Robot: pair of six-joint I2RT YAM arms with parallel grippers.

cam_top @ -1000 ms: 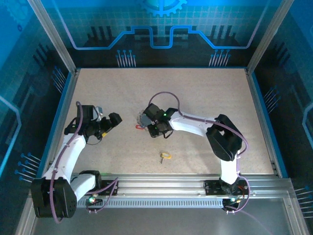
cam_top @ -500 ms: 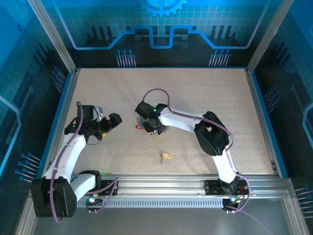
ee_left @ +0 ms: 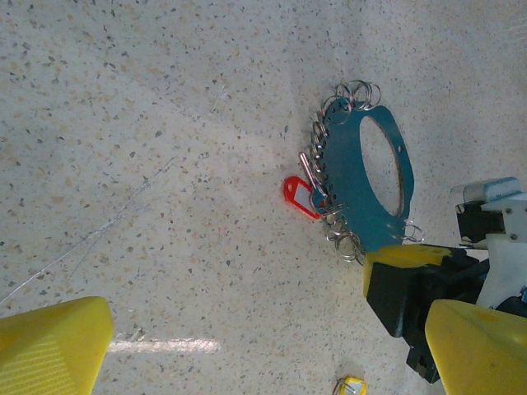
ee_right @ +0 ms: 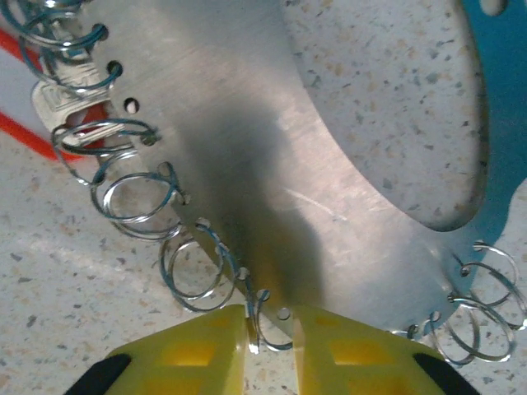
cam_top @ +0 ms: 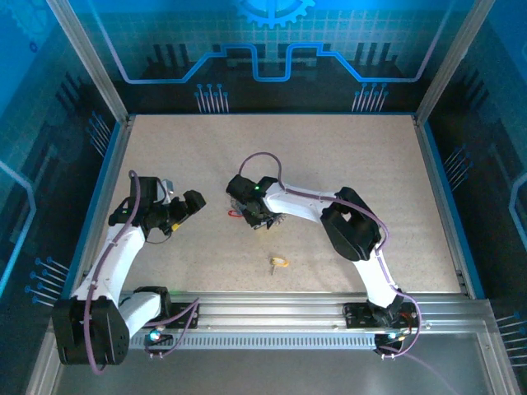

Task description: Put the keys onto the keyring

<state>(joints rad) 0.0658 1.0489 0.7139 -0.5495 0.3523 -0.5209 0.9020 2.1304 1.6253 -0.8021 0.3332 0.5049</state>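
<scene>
The keyring is a teal oval strap (ee_left: 356,193) edged with several thin silver rings (ee_right: 132,206). My right gripper (ee_right: 272,333) is at the oval's near end, its yellow pads (ee_left: 402,257) closed to a narrow gap with one ring (ee_right: 265,317) pinched upright between them. From above, the right gripper (cam_top: 262,217) covers most of the oval. The red-headed key (ee_left: 298,196) lies against the ringed edge, its metal blade (ee_right: 72,92) among the rings. The yellow-headed key (cam_top: 278,263) lies alone nearer the front (ee_left: 352,385). My left gripper (cam_top: 196,202) hangs wide open to the left, holding nothing (ee_left: 268,329).
Speckled tabletop (cam_top: 346,156) with a raised blue rim (cam_top: 436,189) on both sides. An aluminium rail (cam_top: 272,309) runs along the near edge. The right arm's elbow (cam_top: 352,230) stands right of the yellow key.
My right arm has swung left over the oval and its jaws have narrowed onto a ring. The left arm and both keys have not moved.
</scene>
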